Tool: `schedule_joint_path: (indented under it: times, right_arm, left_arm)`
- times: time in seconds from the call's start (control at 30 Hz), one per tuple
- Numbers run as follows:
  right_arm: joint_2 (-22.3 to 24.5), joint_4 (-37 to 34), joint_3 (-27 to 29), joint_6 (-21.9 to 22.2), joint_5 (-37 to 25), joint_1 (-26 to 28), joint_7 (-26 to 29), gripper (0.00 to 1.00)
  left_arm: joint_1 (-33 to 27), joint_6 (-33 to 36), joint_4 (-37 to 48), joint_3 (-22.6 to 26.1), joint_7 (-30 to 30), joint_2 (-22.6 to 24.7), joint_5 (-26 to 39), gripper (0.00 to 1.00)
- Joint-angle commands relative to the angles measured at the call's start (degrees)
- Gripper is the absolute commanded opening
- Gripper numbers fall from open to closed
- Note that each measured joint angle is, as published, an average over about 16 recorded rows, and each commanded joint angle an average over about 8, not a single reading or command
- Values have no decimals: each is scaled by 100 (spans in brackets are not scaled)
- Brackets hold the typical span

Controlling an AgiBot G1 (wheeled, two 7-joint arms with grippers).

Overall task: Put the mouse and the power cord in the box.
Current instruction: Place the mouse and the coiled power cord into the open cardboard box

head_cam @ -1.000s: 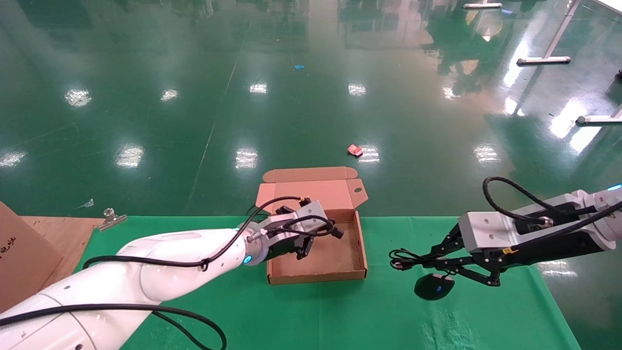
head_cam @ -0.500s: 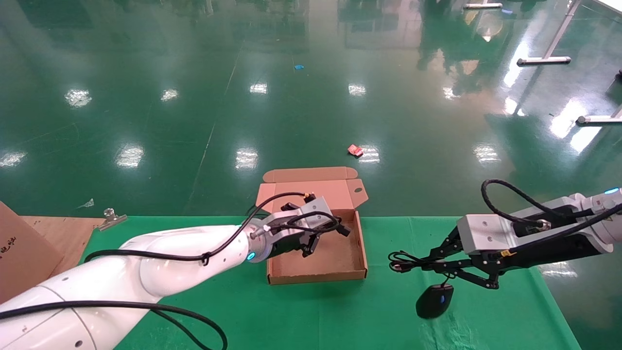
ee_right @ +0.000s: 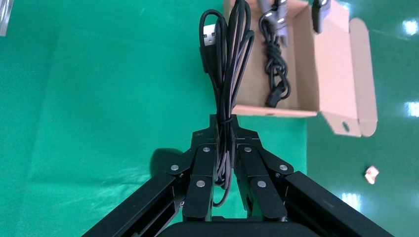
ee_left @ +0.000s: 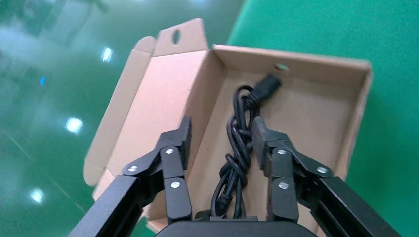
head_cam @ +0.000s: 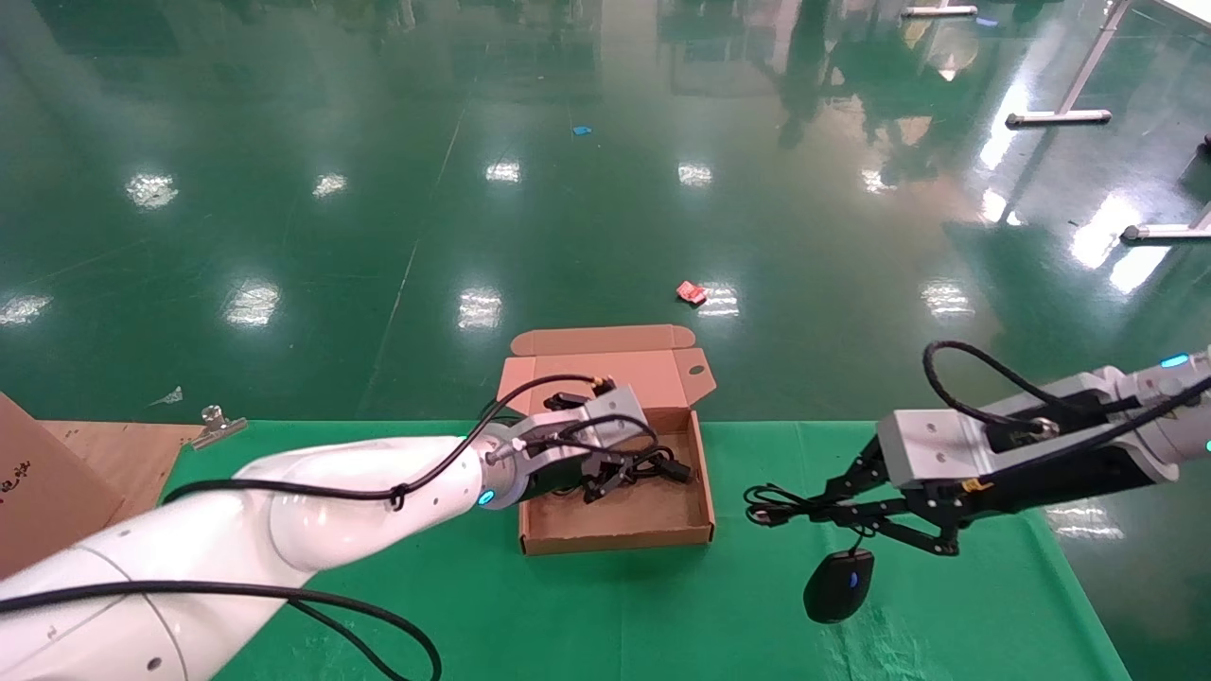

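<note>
The mouse (head_cam: 838, 584) dangles just above the green surface (head_cam: 662, 615), hung by its bundled cable from the right hand (head_cam: 856, 515), which is clenched on that cable; carrying it well means lifting until the body clears the box (head_cam: 615, 539) wall, then moving across slowly so it does not swing; farther off, the left hand (ee_left: 220, 143) hangs released over the power cord (ee_left: 239, 143), lying inside the box.
</note>
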Motion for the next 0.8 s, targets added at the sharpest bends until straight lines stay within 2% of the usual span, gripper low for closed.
schedule_joint_path:
  times: [0.03,0.3,0.63,0.8]
  right_arm:
    - [-31,33,4,-5,-3,26,32,0]
    - [-421,189,50,95,37,119,235,0]
    - [-1218,460,88,733,86,-103,680,0]
    - [-1423,989,81,1095,138,-465,999,0]
  left_arm:
    - [-42,30,-13,77,147,-3,-2,100]
    - [-191,527,212,-261,773,-441,-593,100]
    - [-105,1597,-154,-1088,2173,-1780,-1740,100]
    - [8,2034,-71,-1489,2788,-2341,-2272,100]
